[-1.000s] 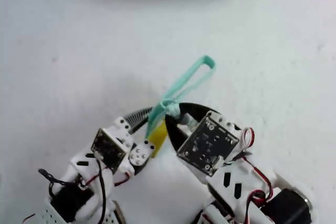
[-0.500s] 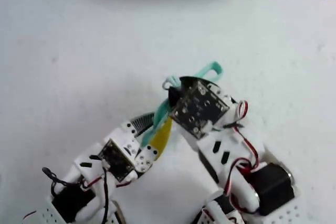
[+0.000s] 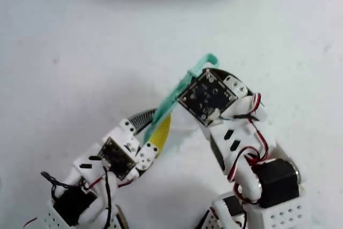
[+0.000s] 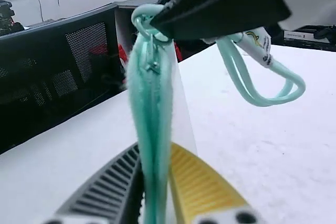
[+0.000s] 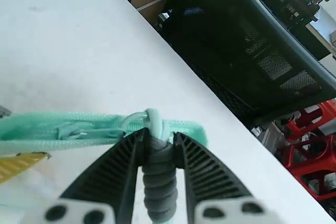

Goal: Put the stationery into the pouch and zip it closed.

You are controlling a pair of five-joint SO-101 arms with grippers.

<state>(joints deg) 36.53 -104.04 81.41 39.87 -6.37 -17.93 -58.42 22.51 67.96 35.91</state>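
pouch (image 3: 167,105): lower end covered by left gripper (image 4: 156,156), upper end tucked under right gripper (image 5: 155,136)
pouch inside: seen edge-on, contents impossible to tell
right arm (image 3: 268,197): base cut off at high view's lower edge

No readable txt or nos. anywhere; the white tag (image 4: 257,43) on the teal strap (image 4: 234,69) has small print, too tiny to read.

We note 2 arms side by side at table (image 3: 80,52) near edge. Between them pouch (image 3: 170,103) stands edge-up over table middle. On its near end, left gripper (image 3: 151,126) clamped; at far end, right gripper (image 5: 156,136) pinching strap (image 3: 210,59), strap loop beyond it. We place zipper pull (image 5: 89,131) just beside right gripper.
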